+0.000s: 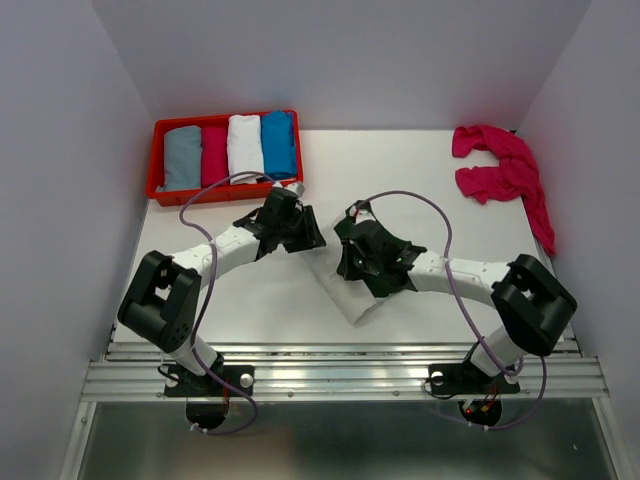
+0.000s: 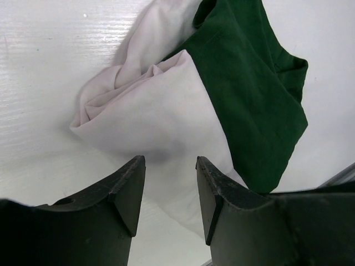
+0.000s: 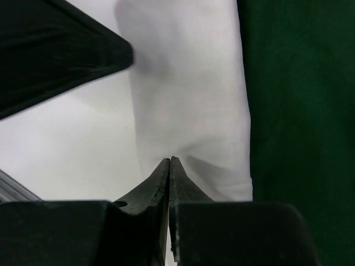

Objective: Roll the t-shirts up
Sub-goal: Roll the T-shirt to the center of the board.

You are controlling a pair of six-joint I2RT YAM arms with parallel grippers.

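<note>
A cream-white t-shirt (image 1: 347, 297) with dark green sleeves lies crumpled on the table between my two arms. In the left wrist view its white body (image 2: 161, 105) and a green sleeve (image 2: 249, 100) lie just ahead of my left gripper (image 2: 171, 166). That gripper is open, with cloth under the gap and nothing between its fingers. My right gripper (image 3: 170, 159) is shut, its tips pinching the white cloth (image 3: 188, 94), which creases around them. Green cloth (image 3: 299, 111) lies to its right. A magenta-pink t-shirt (image 1: 505, 172) lies in a loose heap at the far right.
A red tray (image 1: 158, 190) at the far left holds several rolled shirts: grey, magenta, white and blue. Grey walls close in the table on the left, right and far sides. Part of the left arm (image 3: 55, 50) shows dark at the top left of the right wrist view.
</note>
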